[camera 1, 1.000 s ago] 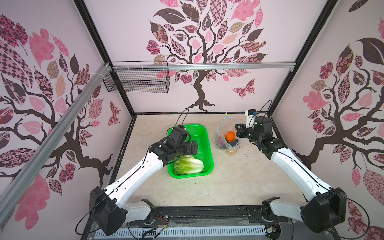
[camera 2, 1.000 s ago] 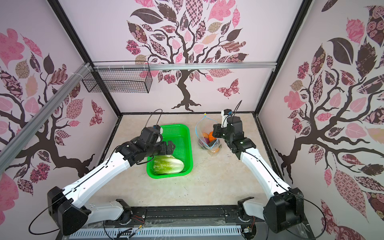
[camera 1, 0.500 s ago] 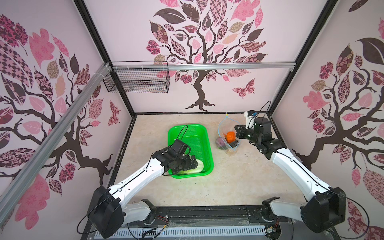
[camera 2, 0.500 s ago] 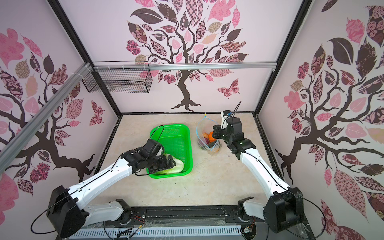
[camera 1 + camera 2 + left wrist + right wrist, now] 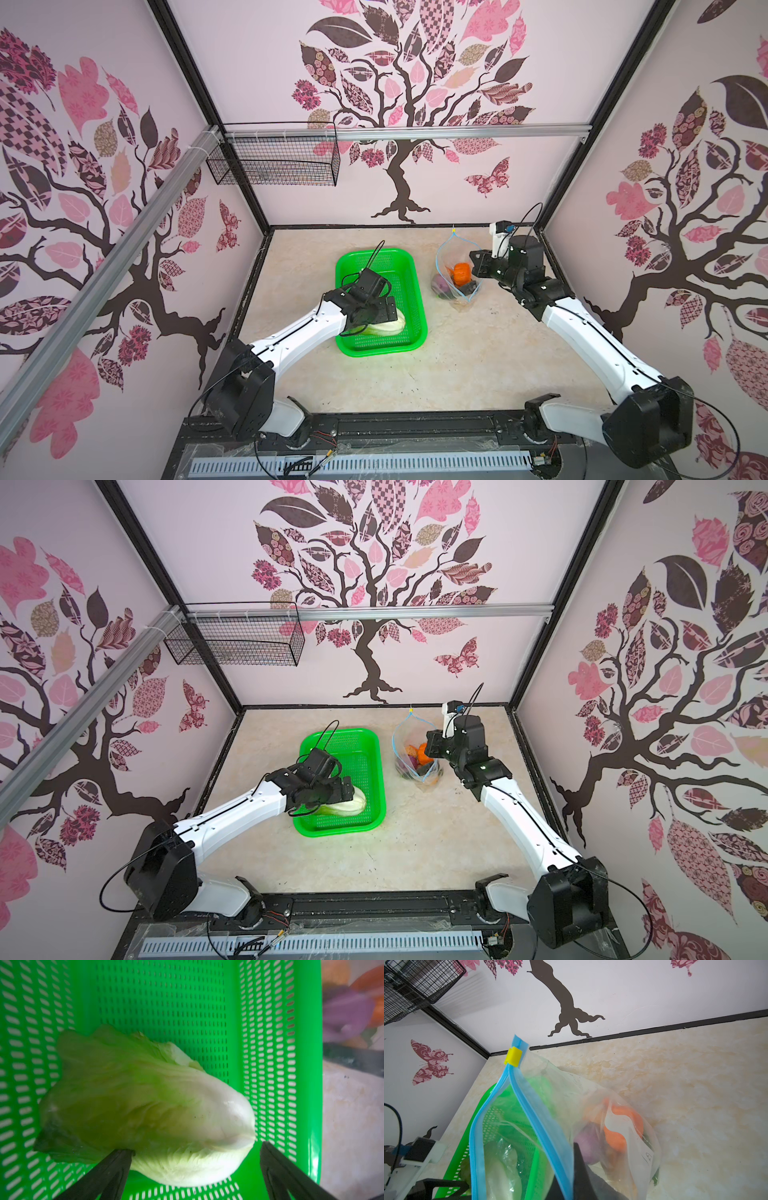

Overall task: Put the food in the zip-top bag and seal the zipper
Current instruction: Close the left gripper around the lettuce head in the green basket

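Observation:
A green-white cabbage lies at the near end of the green mesh basket. My left gripper is open, one finger on each side of the cabbage's white base. The clear zip-top bag stands to the right of the basket, mouth open. It holds an orange pumpkin, a purple onion and other food. My right gripper is shut on the bag's blue zipper strip. The yellow tab sits at the strip's far end.
A black wire basket hangs on the back wall at the left. Patterned walls close in the left, back and right sides of the table. The arms' bases stand on a black rail along the front edge.
My left gripper has moved from the basket's middle toward its near end and come down around the cabbage, still open. The right gripper and the bag have stayed put.

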`<action>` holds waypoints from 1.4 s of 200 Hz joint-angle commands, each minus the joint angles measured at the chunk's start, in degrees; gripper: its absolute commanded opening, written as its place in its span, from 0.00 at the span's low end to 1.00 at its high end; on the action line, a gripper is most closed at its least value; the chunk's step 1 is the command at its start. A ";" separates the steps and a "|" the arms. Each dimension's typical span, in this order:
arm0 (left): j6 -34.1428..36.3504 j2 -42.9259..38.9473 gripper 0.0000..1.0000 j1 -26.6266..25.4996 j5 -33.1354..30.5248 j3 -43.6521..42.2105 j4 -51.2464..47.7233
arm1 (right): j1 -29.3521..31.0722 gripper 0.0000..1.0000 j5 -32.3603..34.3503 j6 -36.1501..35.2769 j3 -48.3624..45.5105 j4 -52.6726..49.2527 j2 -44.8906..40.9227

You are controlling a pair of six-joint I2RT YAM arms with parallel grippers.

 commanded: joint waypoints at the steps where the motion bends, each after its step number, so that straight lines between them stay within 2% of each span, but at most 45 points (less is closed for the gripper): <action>1: 5.77 3.05 0.99 0.33 -7.74 4.69 5.73 | -0.43 0.00 -0.25 -0.45 -0.28 1.18 -2.07; 49: 13.49 10.55 0.99 0.65 -13.39 16.30 3.32 | -0.43 0.00 -0.17 -0.55 -0.31 1.19 -2.17; 70: 14.52 9.41 0.99 0.59 -14.59 18.26 1.17 | -0.39 0.00 -0.17 -0.64 -0.36 1.27 -2.16; 89: 12.67 6.55 0.99 0.60 -12.94 17.32 -0.74 | -0.43 0.00 -0.25 -0.73 -0.23 1.35 -1.99; 115: 5.15 0.19 0.99 0.50 -7.29 12.67 -3.56 | -0.43 0.00 -0.51 -0.82 -0.19 1.40 -1.59; 146: -8.21 -8.05 0.98 0.51 2.04 2.46 -3.07 | -0.43 0.00 -1.04 -0.84 -0.09 1.70 -1.29; 172: -18.86 -12.73 0.99 0.52 5.76 -5.47 -0.29 | -0.43 0.00 -1.46 -0.75 -0.35 1.95 -1.46; 199: -27.52 -13.87 0.99 0.39 4.35 -11.06 7.56 | -0.43 0.00 -1.83 -0.64 -0.76 2.24 -2.05; 240: -44.58 -9.20 0.98 -0.08 0.62 -14.40 16.40 | -0.43 0.00 -1.92 -0.70 -1.22 2.74 -2.60; 262: -46.93 -5.55 0.99 -0.05 0.00 -14.27 20.70 | -0.39 0.00 -2.00 -0.75 -1.42 2.98 -2.80; 280: -48.41 -1.98 0.99 -0.13 0.60 -12.17 19.04 | -0.43 0.00 -1.84 -0.99 -1.37 2.94 -2.87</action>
